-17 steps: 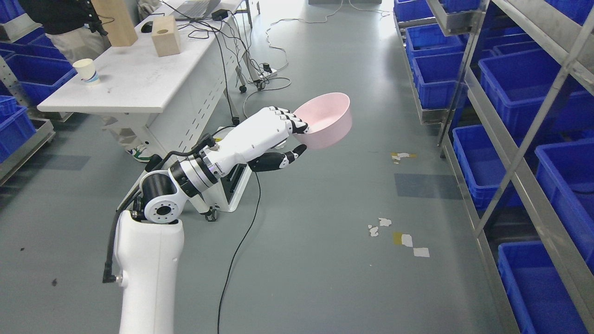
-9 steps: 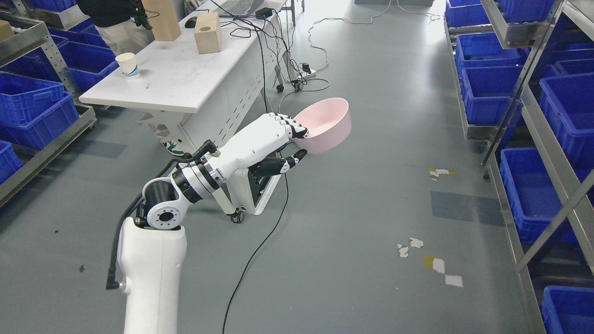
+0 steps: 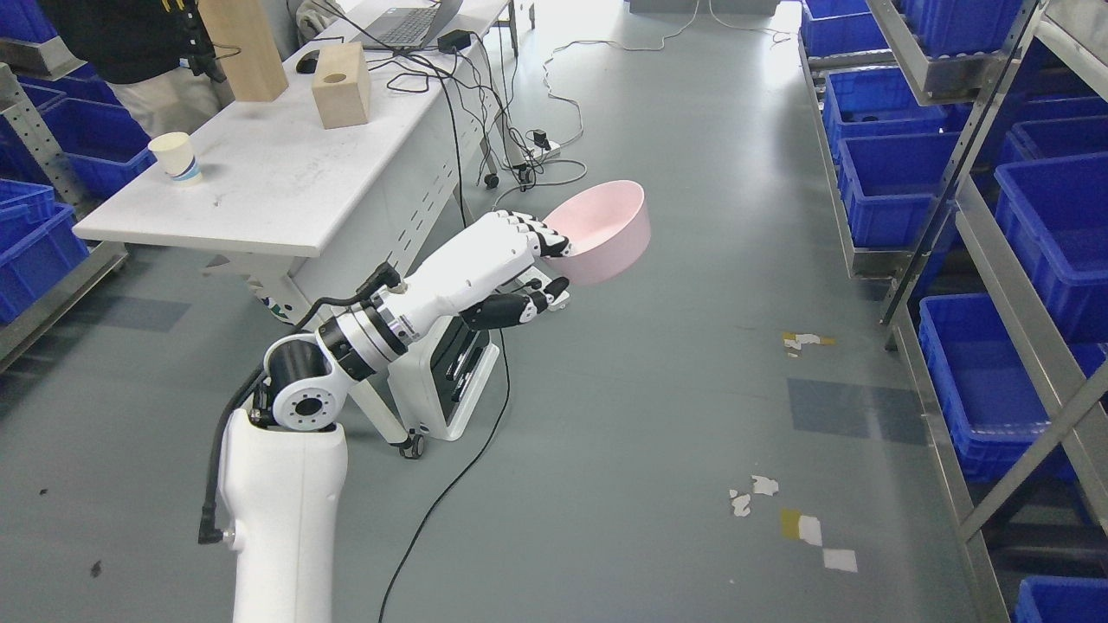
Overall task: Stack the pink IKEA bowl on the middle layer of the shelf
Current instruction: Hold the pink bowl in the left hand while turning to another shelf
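My left hand (image 3: 538, 268) is shut on the near rim of a pink bowl (image 3: 606, 227). Its fingers sit inside the rim and the thumb is under the bowl. The bowl is held upright in mid-air above the grey floor, near the middle of the head view. A metal shelf (image 3: 969, 208) with blue bins stands along the right side, well to the right of the bowl. My right arm is out of view.
A white table (image 3: 286, 182) stands at the left with a paper cup (image 3: 177, 158), wooden blocks (image 3: 341, 73) and a laptop. A person (image 3: 138, 52) stands behind it. Cables (image 3: 459, 484) trail over the floor. Blue bins (image 3: 35, 242) sit at far left.
The whole picture has shifted as the camera moved; table and shelf sit differently in frame. My left hand still holds the pink bowl the same way.
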{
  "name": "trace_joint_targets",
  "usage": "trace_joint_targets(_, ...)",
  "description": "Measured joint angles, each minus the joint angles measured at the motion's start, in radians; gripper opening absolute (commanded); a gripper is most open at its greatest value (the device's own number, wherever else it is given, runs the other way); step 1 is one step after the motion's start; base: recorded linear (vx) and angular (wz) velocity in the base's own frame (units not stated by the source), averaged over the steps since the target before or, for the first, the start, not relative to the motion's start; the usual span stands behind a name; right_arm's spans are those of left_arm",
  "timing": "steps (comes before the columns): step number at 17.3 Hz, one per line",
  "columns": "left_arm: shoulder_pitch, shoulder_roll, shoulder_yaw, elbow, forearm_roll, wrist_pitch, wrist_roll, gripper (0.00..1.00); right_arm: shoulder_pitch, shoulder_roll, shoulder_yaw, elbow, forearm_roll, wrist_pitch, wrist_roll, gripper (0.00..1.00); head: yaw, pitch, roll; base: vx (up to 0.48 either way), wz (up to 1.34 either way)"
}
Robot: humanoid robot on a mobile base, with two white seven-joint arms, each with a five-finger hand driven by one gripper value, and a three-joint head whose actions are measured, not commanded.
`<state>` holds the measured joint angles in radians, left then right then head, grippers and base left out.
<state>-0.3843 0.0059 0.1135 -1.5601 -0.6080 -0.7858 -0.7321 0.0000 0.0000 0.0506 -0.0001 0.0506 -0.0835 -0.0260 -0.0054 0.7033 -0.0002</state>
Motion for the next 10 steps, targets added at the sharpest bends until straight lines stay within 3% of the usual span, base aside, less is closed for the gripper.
trace_joint_targets(10,0.014,-0.004,0.008,-0.002,0.005,0.000,0.001,0.03,0.000,0.000,0.000,0.000,0.000,0.000,0.000,1.00,0.0000,0.000,0.000,0.268,-0.06)
